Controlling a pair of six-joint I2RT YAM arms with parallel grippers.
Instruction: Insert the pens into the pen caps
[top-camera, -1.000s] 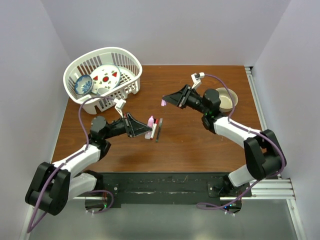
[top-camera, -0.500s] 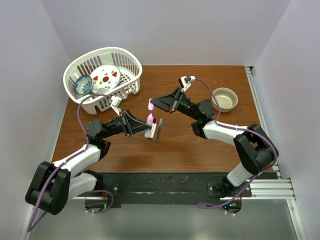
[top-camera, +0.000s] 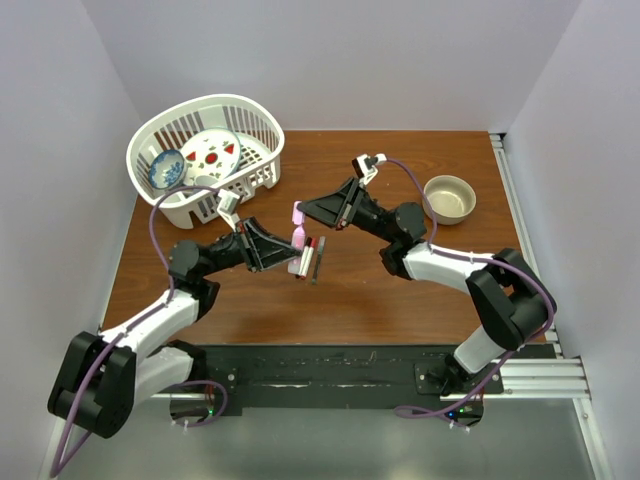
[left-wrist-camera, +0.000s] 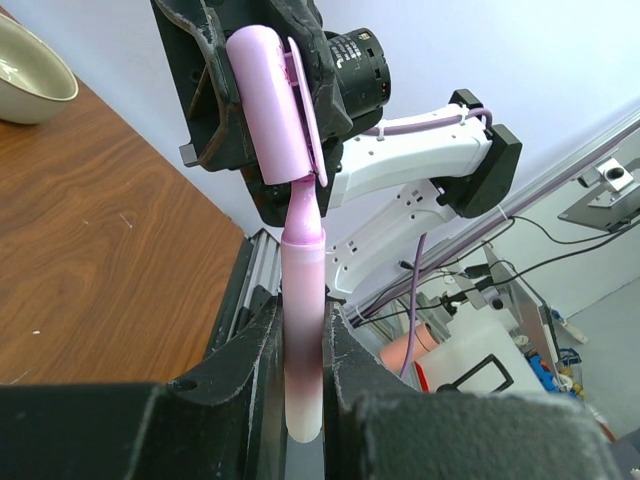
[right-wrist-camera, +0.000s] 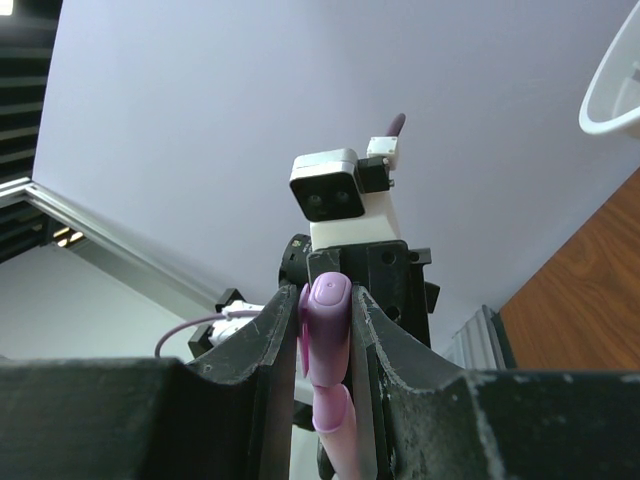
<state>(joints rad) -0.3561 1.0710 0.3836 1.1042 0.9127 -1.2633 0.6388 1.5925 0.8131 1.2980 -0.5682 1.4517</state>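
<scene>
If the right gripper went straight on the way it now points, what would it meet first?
Likely the left gripper or the camera on it; the tip of its pink pen seems at the mouth of the pink cap in the right gripper.

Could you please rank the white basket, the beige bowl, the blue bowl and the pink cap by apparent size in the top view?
1. white basket, largest
2. beige bowl
3. blue bowl, inside the basket, somewhat smaller
4. pink cap, smallest by far

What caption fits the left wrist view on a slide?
Left hand holds the pink pen, tip at the mouth of the pink cap in the right hand.
</scene>
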